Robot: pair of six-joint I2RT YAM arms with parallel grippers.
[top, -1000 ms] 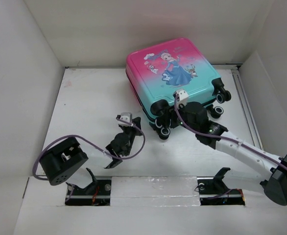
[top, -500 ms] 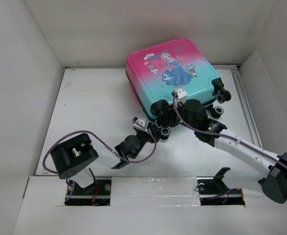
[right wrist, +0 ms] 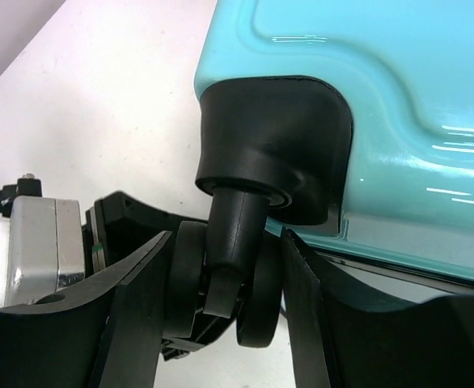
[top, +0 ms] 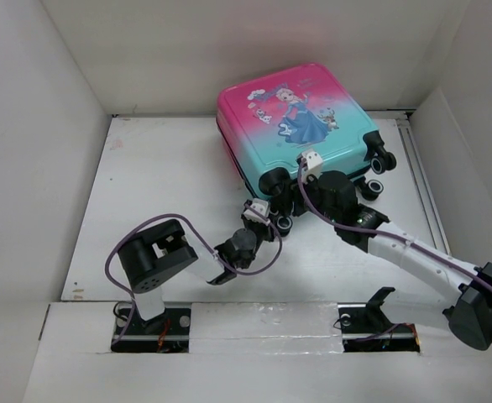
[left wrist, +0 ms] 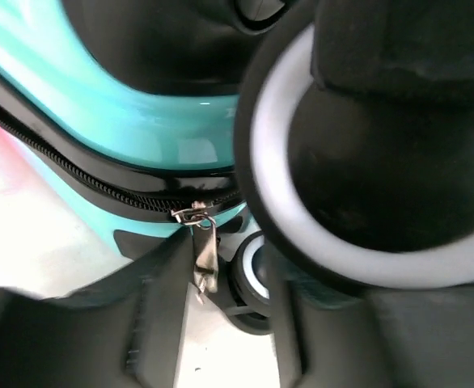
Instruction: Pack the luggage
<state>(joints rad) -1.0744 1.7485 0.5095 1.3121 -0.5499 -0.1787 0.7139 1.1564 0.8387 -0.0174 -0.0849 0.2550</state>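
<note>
My left jaws had swung in to the luggage point(top: 300, 126), lying flat back-right on the surface point(top: 162, 185), and opened loosely around its zipper pull point(left wrist: 205, 255). My right jaws stayed clamped on a wheel point(right wrist: 257, 311). Zipping looked close.

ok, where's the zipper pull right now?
Left wrist view: the small silver metal zipper pull hangs from the black zip on the teal hard-shell suitcase, between the left tool's fingers, just left of a black-and-white wheel.

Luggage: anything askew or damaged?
No damage visible. The luggage lies flat, zipped, skewed to the table edges. Right gripper clamps a caster wheel; the zipper pull hangs inside the open left gripper.
</note>
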